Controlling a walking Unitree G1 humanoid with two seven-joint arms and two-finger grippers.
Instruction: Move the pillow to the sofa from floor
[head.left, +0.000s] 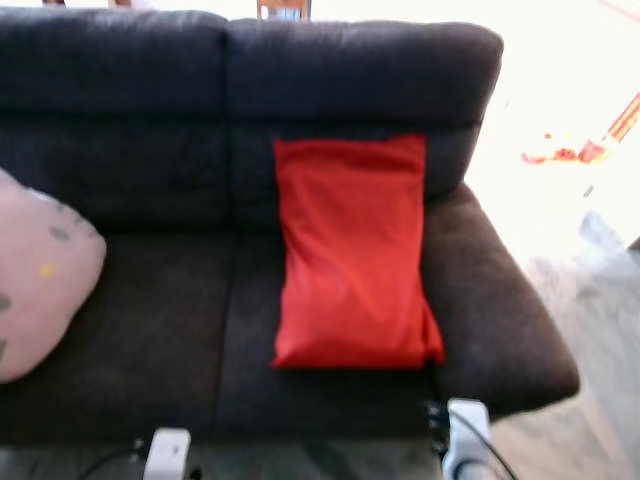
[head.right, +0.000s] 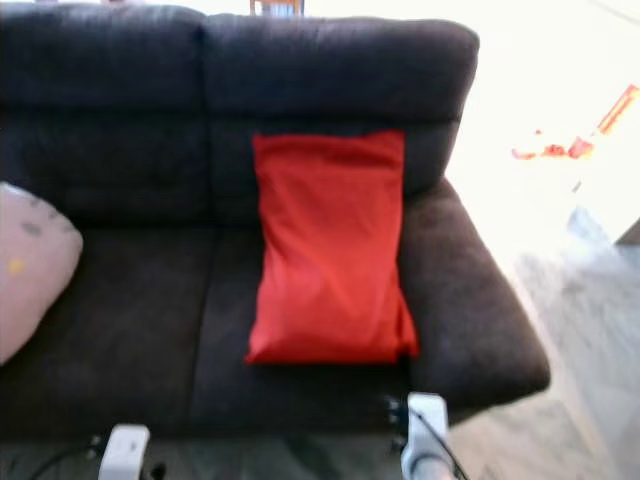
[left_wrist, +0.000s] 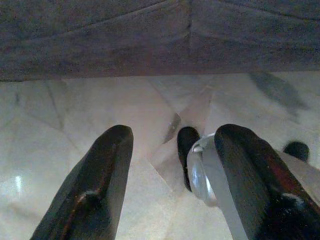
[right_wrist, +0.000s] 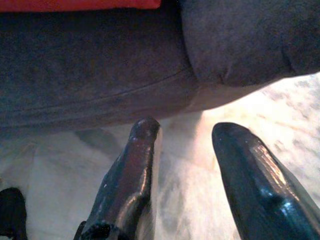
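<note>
A red pillow (head.left: 352, 252) lies on the right seat of the dark sofa (head.left: 150, 330), its top leaning against the backrest. Its lower edge (right_wrist: 80, 4) peeks into the right wrist view above the sofa front. Both arms hang low in front of the sofa; their silver wrists (head.left: 168, 452) (head.left: 466, 430) poke up at the bottom of the eye views. My left gripper (left_wrist: 172, 150) is open over pale marble floor, nothing between its fingers. My right gripper (right_wrist: 185, 135) is open too, near the sofa's front right corner.
A pale pink cushion (head.left: 35, 290) with small spots rests on the sofa's left seat. Marbled floor (head.left: 590, 310) runs along the sofa's right side. Red and orange items (head.left: 575, 150) lie on the bright floor at the far right.
</note>
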